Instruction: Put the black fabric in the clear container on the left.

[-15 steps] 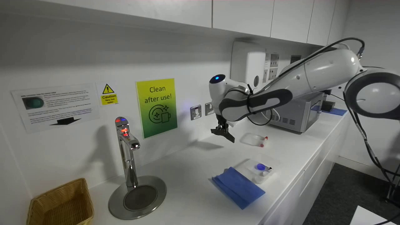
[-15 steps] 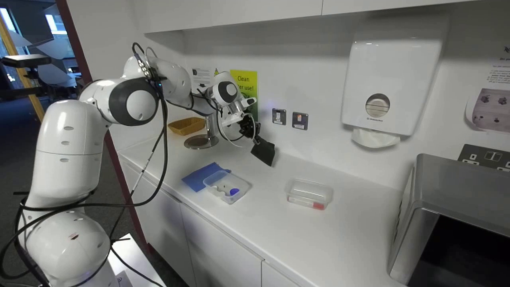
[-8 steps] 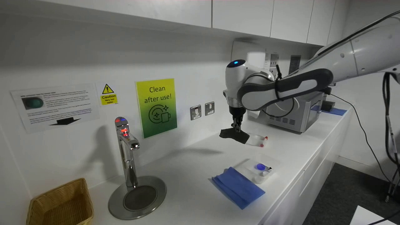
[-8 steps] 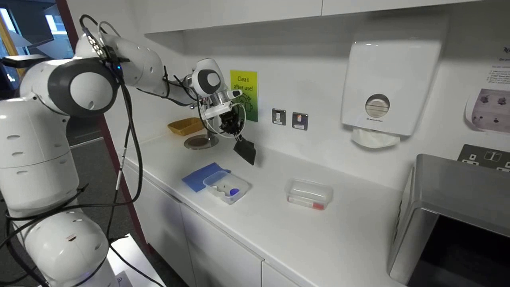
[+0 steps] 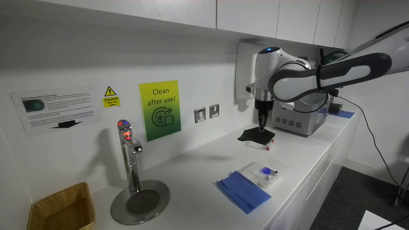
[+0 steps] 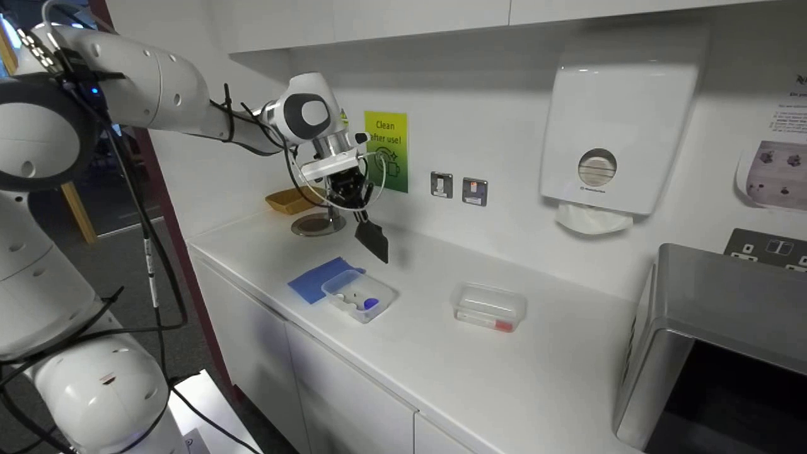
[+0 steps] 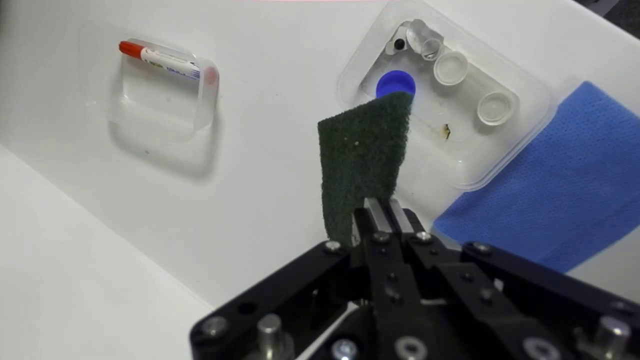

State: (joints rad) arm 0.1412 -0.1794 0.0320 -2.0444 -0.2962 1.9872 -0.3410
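Observation:
My gripper [image 7: 384, 204] is shut on the black fabric [image 7: 362, 150], which hangs limp from its fingertips. In both exterior views the gripper [image 5: 262, 127] [image 6: 360, 216] holds the fabric [image 5: 255, 136] [image 6: 373, 242] in the air above the white counter. The clear container [image 6: 386, 297] holds a blue-purple cap and several small white pieces. It sits beside the blue cloth and also shows in an exterior view [image 5: 255, 174]. In the wrist view the fabric's far end overlaps the cap near the left part of the container [image 7: 535, 112].
The blue folded cloth [image 5: 243, 191] touches the container. Another clear tub [image 6: 488, 302] has a red-capped marker [image 7: 167, 62]. A tap [image 5: 129, 156] and wicker basket [image 5: 64, 210] stand at the counter's end. A grey microwave [image 6: 725, 302] is at the opposite end.
My gripper has moved with the fabric, rightward in an exterior view and leftward in an exterior view, and the wrist has turned more upright. The containers and cloth have not moved.

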